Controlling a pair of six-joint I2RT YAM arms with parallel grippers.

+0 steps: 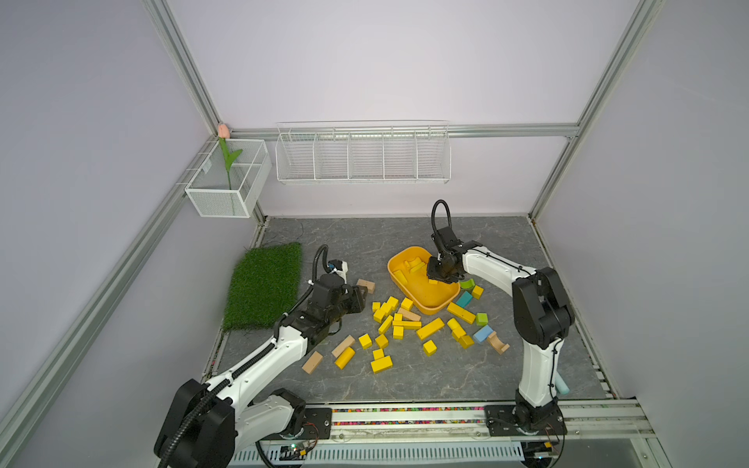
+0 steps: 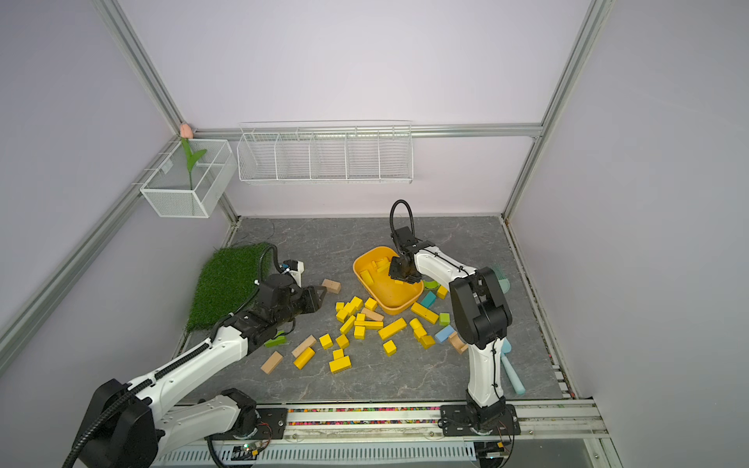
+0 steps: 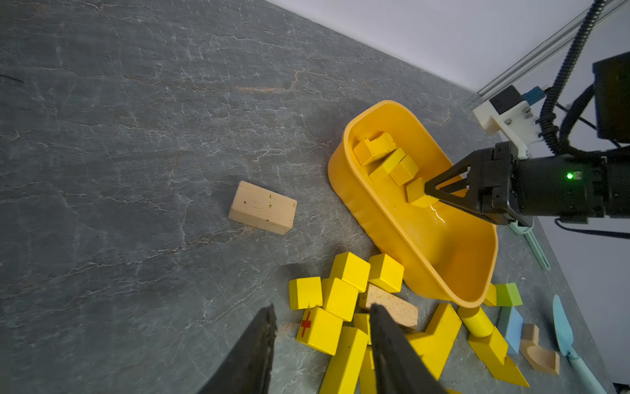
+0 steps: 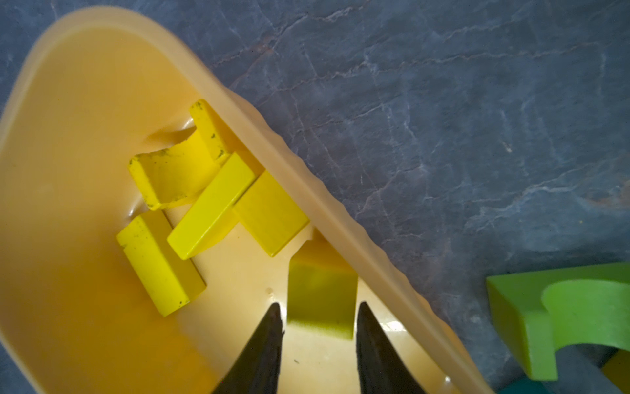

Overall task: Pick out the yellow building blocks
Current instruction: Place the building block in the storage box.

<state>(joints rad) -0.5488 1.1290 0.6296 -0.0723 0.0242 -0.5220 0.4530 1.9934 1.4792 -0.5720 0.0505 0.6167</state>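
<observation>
Closest in: loose yellow building blocks [image 1: 381,364] lying all over the grey table [image 1: 405,389], mixed with plain tan blocks [image 1: 312,362]. Lots left to pick.

A little further, on the left side: the left gripper [image 3: 323,309], jaws partly open, holding nothing, held well above the table by the edge of the pile, close to a yellow cube with a red cross [image 3: 318,329].

Further back: the big orange-yellow tub [image 1: 429,308], sitting on the table right beside the pile. A few yellow blocks [image 4: 211,204] resting inside, bunched near one wall.

Over the tub: the right gripper [image 4: 320,304], pointing down, jaws a small way apart, with one more yellow block [image 4: 320,290] between the tips, just beside the tub's wall. Squeezed, or let go? Being let go.

Looks like the drop-off step. To do it well: stay low over the tub floor. Open wide, all at once, for a short, soft fall. Mind the wall so close by: no bump, no bounce out. Then lift straight up, clear of the rim. Leave the green block [image 4: 562,314] outside alone. Wrong colour.
</observation>
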